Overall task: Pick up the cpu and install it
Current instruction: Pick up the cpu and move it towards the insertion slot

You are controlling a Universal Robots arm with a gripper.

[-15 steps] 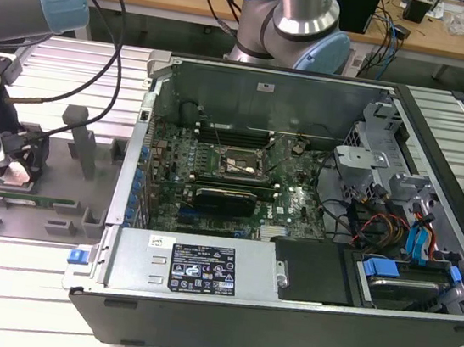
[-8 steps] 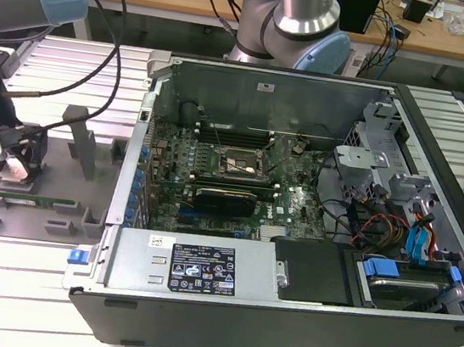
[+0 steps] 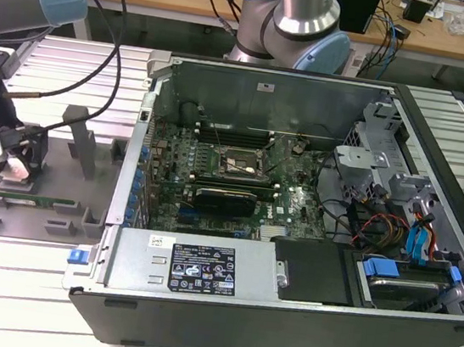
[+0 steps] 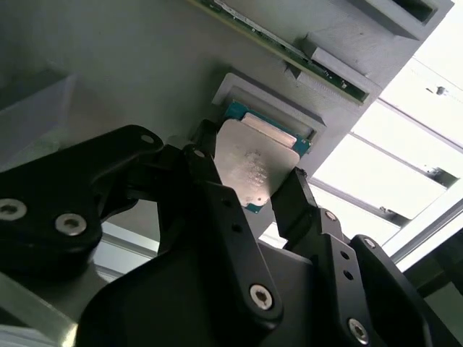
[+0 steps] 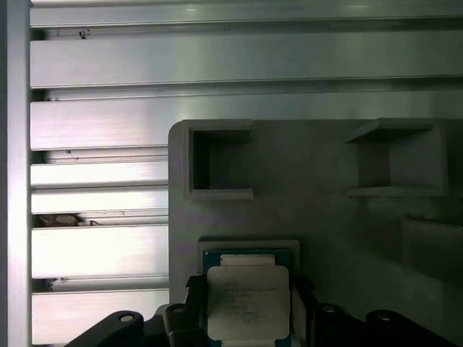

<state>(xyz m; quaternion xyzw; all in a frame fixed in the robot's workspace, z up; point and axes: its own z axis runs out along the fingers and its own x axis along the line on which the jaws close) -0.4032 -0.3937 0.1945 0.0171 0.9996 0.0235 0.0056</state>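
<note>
Here the gripper (image 3: 16, 164) hangs over the grey holder (image 3: 65, 170) near the counter's (image 3: 21, 283) edge at the exterior view's left, just beside the open computer case (image 3: 297, 328). In the first wrist view the cpu (image 5: 247, 303) lies flat in the holder's shallow pocket, which keeps it square. The fingers (image 4: 210, 181) are clamped on two opposite edges. The case's socket (image 3: 242, 164) looks unfilled, we judge.

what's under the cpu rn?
A raised square pocket of the grey fixture plate; its rim shows beyond the cpu. The pocket floor is covered by the chip.
</note>
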